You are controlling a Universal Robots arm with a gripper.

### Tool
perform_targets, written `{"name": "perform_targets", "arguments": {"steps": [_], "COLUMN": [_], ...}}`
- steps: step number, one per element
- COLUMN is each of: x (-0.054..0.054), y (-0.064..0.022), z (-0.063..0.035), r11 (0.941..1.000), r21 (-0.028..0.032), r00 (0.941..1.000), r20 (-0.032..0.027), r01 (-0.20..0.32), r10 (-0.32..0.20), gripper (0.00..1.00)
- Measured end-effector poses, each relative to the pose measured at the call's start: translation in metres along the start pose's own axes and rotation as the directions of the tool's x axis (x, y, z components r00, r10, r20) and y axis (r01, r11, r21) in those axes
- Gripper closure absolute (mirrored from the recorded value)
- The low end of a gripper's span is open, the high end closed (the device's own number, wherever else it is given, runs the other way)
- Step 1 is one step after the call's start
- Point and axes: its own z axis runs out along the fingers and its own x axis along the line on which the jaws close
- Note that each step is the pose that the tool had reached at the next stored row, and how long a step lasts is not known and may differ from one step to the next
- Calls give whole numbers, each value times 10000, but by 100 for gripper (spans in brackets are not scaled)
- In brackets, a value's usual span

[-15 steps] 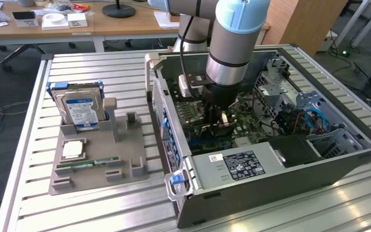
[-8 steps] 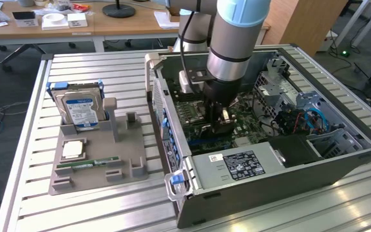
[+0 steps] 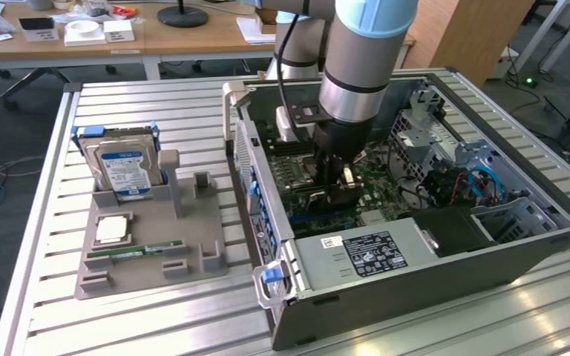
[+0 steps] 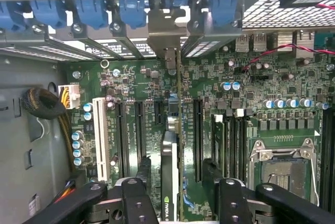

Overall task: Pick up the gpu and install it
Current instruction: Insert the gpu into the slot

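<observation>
The gpu [image 4: 168,153] stands on edge in a slot of the green motherboard [image 4: 246,88], seen from above as a thin dark strip. Its silver end bracket [image 4: 166,30] sits against the case's rear wall under the blue clips. My gripper [image 4: 177,167] straddles the card and is open, with a black finger [image 4: 142,174] on one side and the other finger [image 4: 212,174] on the far side, each with a small gap to the card. In the exterior view my gripper [image 3: 337,191] reaches down into the open computer case [image 3: 414,278], hiding most of the card.
A grey holder [image 3: 146,256] at the exterior view's left carries a blue-labelled hard drive [image 3: 124,169], a processor chip [image 3: 113,228] and a RAM stick [image 3: 134,252]. Inside the case are a CPU socket [image 4: 282,169], seated memory [image 4: 220,135], a white slot [image 4: 99,135] and cables [image 4: 44,103].
</observation>
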Motion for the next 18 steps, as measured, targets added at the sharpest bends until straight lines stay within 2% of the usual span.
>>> {"name": "perform_targets", "arguments": {"steps": [18], "x": [1], "y": [0], "z": [0], "r11": [10000], "r21": [0], "r00": [10000], "r20": [1], "r01": [0], "r10": [0], "gripper": [48]}}
